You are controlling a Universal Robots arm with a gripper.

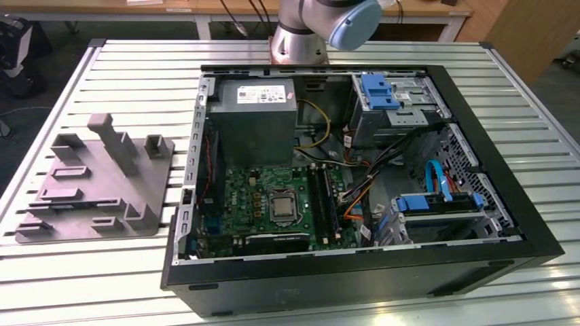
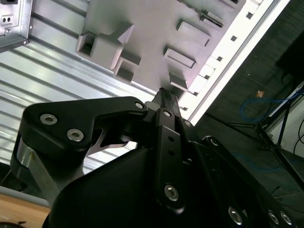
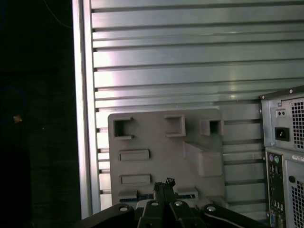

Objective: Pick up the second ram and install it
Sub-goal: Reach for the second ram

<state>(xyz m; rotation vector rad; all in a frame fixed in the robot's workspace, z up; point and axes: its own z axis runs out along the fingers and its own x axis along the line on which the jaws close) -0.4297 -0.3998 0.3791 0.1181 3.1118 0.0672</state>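
- The claw (image 3: pixel 166 183) is clenched: in both wrist views its two black fingers (image 2: pixel 167 137) meet at the tips with nothing between them.
- It hangs above a grey moulded tray (image 3: pixel 156 142), over the tray end that carries the long, narrow pockets.
- The second ram (image 3: pixel 186 195) shows in the first wrist view as a thin, dark blue strip lying in the long holder next to the two narrow pockets of the tray. The clenched fingertips cross in front of its middle, and I cannot tell whether they touch it.
- The tray lies flat on the slatted metal table (image 1: pixel 100 285), near the table's edge at the exterior view's left.
- Just beside the tray, toward the exterior view's right, an open computer case (image 1: pixel 534 238) lies on its side on the middle of the table, with its rear panel facing the tray.
- Inside the case sits a green board (image 1: pixel 244 197) with long black slots (image 1: pixel 324 197) running along it.
- The arm (image 1: pixel 299 30) rises from the table's far edge, behind the case.
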